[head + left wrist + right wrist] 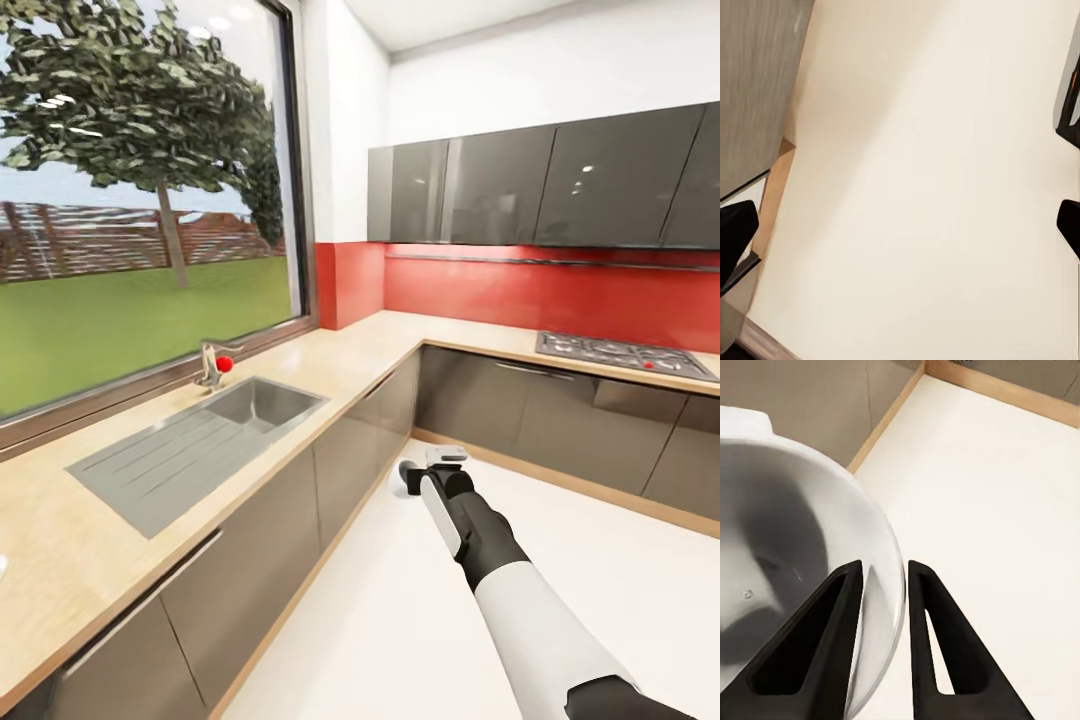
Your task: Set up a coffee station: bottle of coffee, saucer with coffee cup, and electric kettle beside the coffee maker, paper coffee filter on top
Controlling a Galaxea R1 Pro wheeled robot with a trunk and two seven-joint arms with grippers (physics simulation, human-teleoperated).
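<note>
My right gripper (883, 570) is shut on the rim of the coffee cup (787, 547), a round white cup with a greyish inside; one finger is inside the rim and the other outside. In the head view the right gripper (428, 468) hangs over the pale floor in front of the cabinets, with the white coffee cup (402, 478) at its tip. The kitchen countertop (340, 350), a light wood-grain slab, runs in an L along the window and the red wall. My left gripper (900, 232) is open over the floor, its black fingertips (735, 240) far apart.
A steel sink (200, 440) with a faucet (212, 362) is set in the counter under the window. A gas hob (620, 355) lies on the far counter, below dark wall cabinets (560, 185). Grey cabinet fronts (260, 540) line the white floor (400, 620).
</note>
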